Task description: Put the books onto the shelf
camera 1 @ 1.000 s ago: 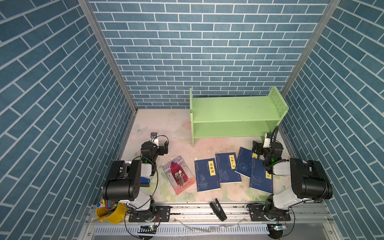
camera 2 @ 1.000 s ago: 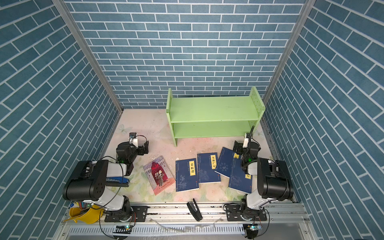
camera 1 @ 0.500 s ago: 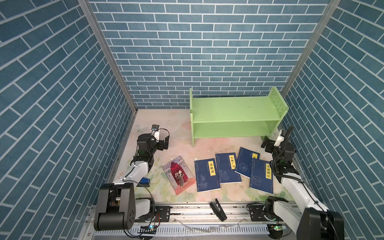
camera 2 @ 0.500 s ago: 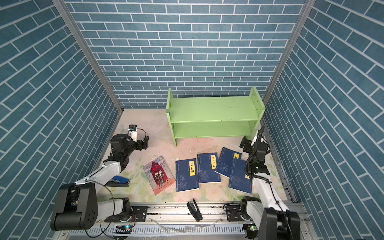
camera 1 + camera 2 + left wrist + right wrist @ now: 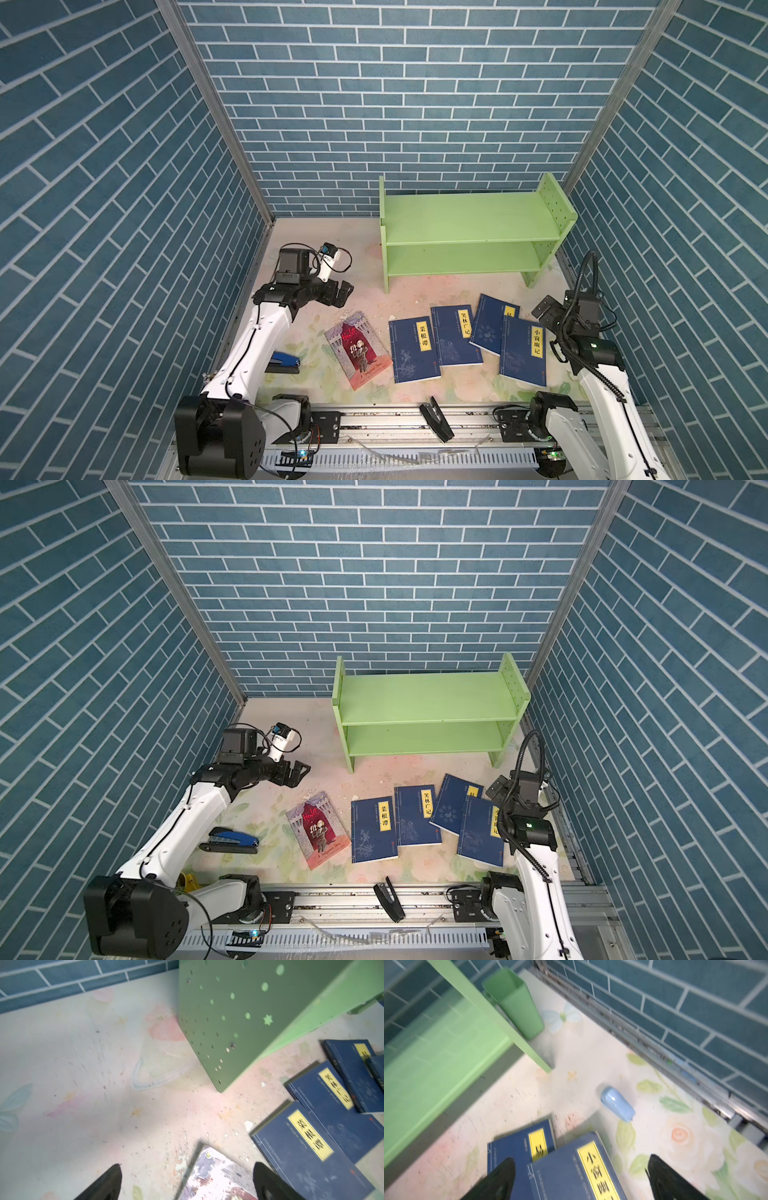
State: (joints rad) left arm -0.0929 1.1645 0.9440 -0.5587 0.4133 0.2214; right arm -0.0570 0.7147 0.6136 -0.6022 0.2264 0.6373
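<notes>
My left claw (image 5: 344, 292) hangs spread over the red-and-grey book (image 5: 358, 350), at its corner; my right claw (image 5: 545, 311), spread too, hovers over the blue book (image 5: 523, 351) nearest the right edge of the bench (image 5: 316, 245).

A back wall (image 5: 395, 104) of blue-grey brick pattern with pale mortar lines closes the scene. Two side walls (image 5: 83, 208) in the same pattern slope in toward it. Bare metal corner posts (image 5: 217, 112) mark the joints. The floor (image 5: 415, 293) is a pale sheet printed with faint flowers and leaves, scuffed and speckled with dark flecks. Light is even and soft, apparently from above; shadows are weak.
</notes>
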